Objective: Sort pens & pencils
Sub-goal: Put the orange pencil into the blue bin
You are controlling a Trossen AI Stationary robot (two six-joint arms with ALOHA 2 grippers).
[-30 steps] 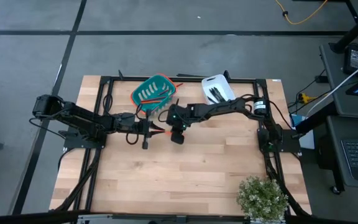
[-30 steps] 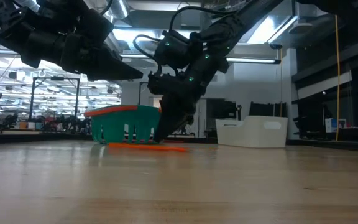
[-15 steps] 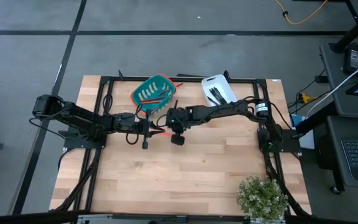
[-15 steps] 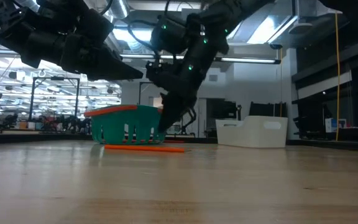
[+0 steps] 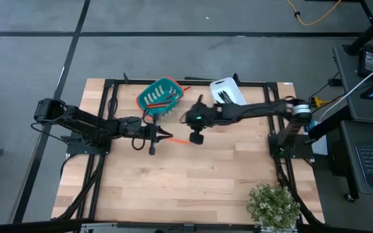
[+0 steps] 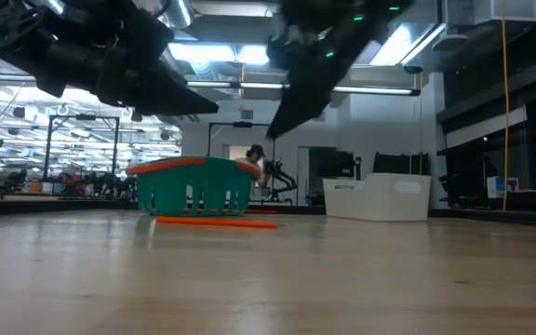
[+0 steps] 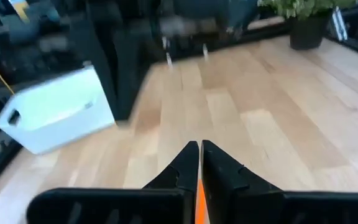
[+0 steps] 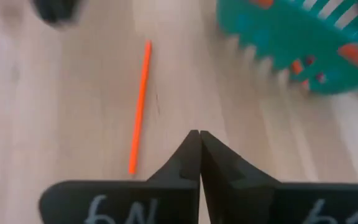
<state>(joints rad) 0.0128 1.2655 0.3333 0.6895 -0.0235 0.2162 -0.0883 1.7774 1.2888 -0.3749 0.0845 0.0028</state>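
An orange pencil (image 5: 180, 140) lies flat on the wood between my two grippers; it also shows in the low view (image 6: 217, 221) and the right wrist view (image 8: 139, 106). My right gripper (image 8: 199, 134) hangs shut and empty above it (image 6: 273, 130). My left gripper (image 5: 166, 135) hovers shut above the table, pointing at the pencil's left end. The teal basket (image 5: 159, 97) at the far side holds red and dark pencils. Black pens lie in the white bin (image 5: 226, 92). My left gripper shows an orange strip (image 7: 199, 199) low in the slit between its fingers. Whether that strip is gripped there or is the pencil on the table seen through the slit, I cannot tell.
A black frame rail (image 5: 193, 81) runs around the table's far half, behind basket and bin. A potted plant (image 5: 274, 206) stands at the near right corner. Bare wood (image 5: 173, 188) spreads across the near half of the table.
My right gripper has risen from the orange pencil, where its tip stood on the table, and drawn back toward the table's right edge, staying shut. The pencil has stayed lying on the wood.
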